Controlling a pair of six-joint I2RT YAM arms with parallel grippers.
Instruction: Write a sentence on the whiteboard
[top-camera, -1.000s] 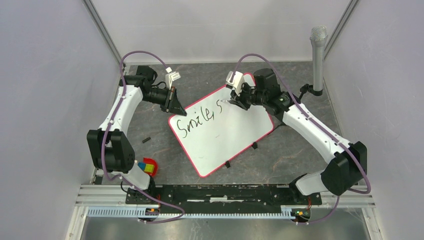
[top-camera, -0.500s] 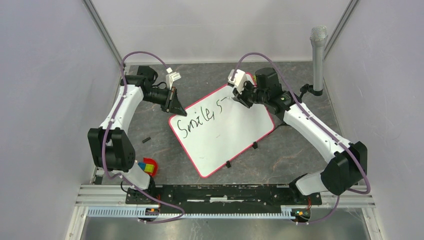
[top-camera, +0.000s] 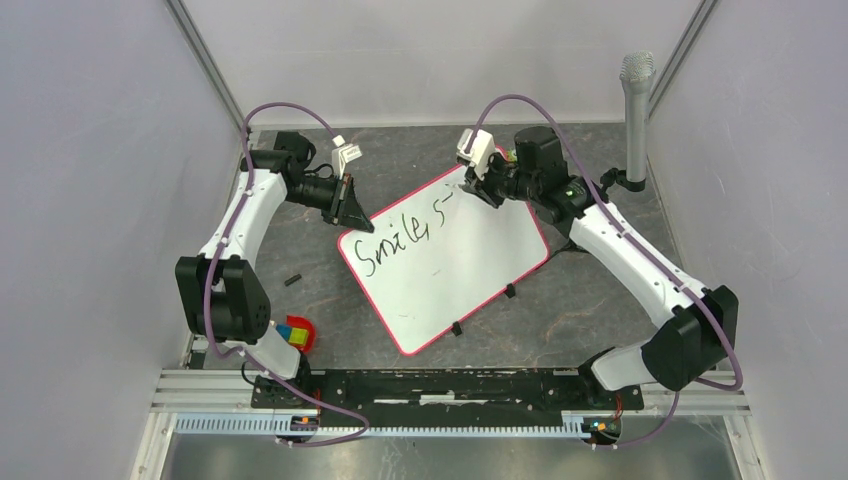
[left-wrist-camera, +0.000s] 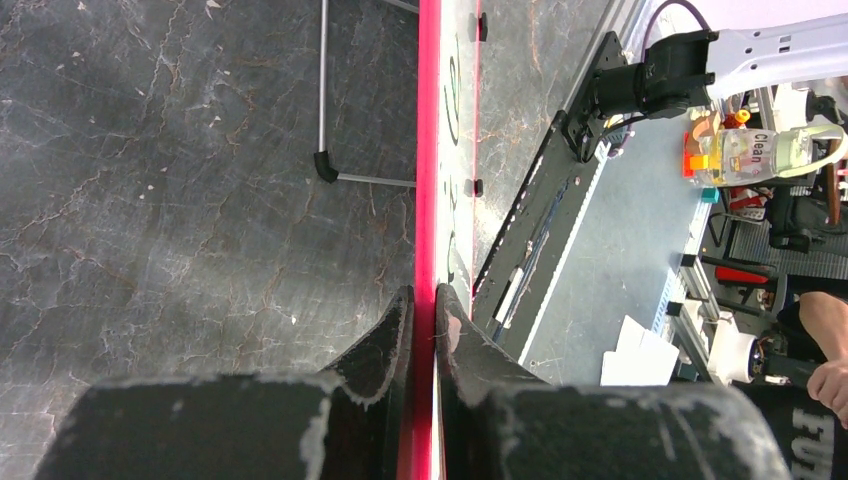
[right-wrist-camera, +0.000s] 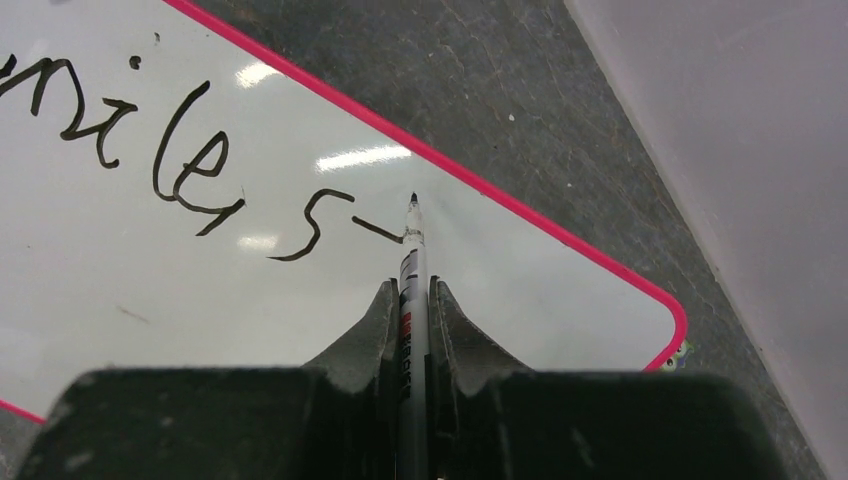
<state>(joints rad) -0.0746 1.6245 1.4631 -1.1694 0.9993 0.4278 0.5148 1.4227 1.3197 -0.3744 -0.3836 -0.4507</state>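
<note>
One small red, yellow and blue block (top-camera: 294, 333) lay on the dark marbled worktop (top-camera: 330, 300) by the left arm's base. One short black bit (top-camera: 292, 280) sat just beyond it, too small to identify.

The left fingers (top-camera: 351, 207) (left-wrist-camera: 392, 330) were pinching the frame at the left corner of the one flat white rectangular whiteboard (top-camera: 450, 270) (left-wrist-camera: 428, 150) (right-wrist-camera: 150, 300), which had a thin red-pink frame. The board lay mid-worktop, turned askew, between the two arms. Two small black feet (top-camera: 509, 291) were counted on its near long edge.

One line of black handwritten marker script (top-camera: 395, 238) (right-wrist-camera: 180, 170) read "Smile, s" plus one short dash.

The right fingers (top-camera: 482, 192) (right-wrist-camera: 375, 320) pinched one slim white marker pen (right-wrist-camera: 411, 250). Its black tip was over the board just past the dash, near the far edge; whether it touched could not be told.

One grey foam-topped microphone (top-camera: 637, 100) stood upright at far right.
</note>
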